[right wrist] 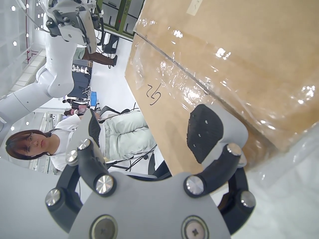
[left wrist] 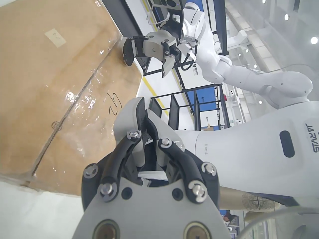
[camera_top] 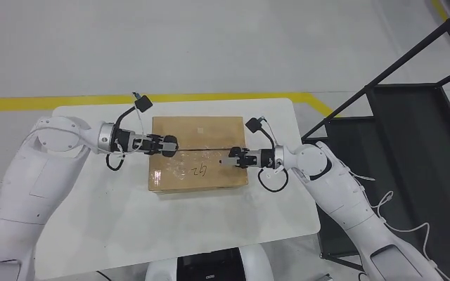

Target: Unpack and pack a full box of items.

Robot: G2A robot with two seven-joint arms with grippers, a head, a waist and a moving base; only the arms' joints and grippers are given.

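A white table with rounded corners carries the work, standing on a pale grey floor crossed beyond the table's far edge by a yellow line. A black metal rack rises off the table's right side, and the left wrist view takes in a bright hall behind, with rows of ceiling lights. The closed cardboard box sits near the middle of the table, towards its far edge, its long sides running left to right. Its two top flaps meet at a centre seam sealed under glossy, wrinkled clear tape, which also wraps down over the ends. A handwritten mark in dark pen lies on the flap nearer the robot, and a small pale label is stuck to the farther flap. The left gripper is over the box's left end, level with the seam, its fingers pressed together with nothing between them. The right gripper faces it from over the right end, fingers spread wide, one dark pad close by the taped seam. Whether either gripper touches the cardboard cannot be told.
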